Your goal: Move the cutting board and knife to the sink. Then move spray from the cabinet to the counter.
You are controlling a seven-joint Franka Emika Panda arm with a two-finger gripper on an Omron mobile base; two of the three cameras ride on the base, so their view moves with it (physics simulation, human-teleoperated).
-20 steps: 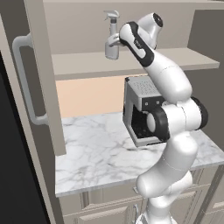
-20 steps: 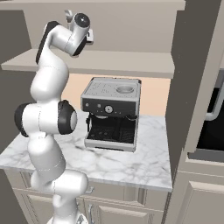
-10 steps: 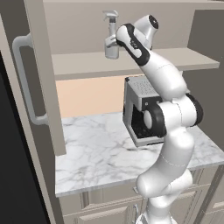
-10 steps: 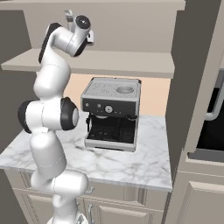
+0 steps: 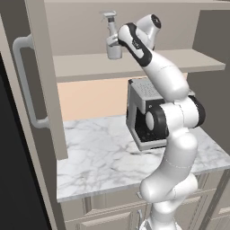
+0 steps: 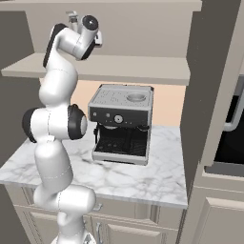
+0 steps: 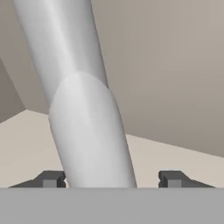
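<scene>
The white arm rises from its base, bends at the elbow and reaches high, wrist level. The gripper [image 5: 113,43] has one finger [image 7: 51,179] touching what stands between them, the other apart

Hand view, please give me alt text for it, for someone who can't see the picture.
A pale grey spray bottle stands close up on the beige cabinet shelf, leaning across the picture because the gripper has tipped it. The gripper has one dark fingertip on each side of the bottle's body, the left one right at its edge and the right one with a gap.
</scene>
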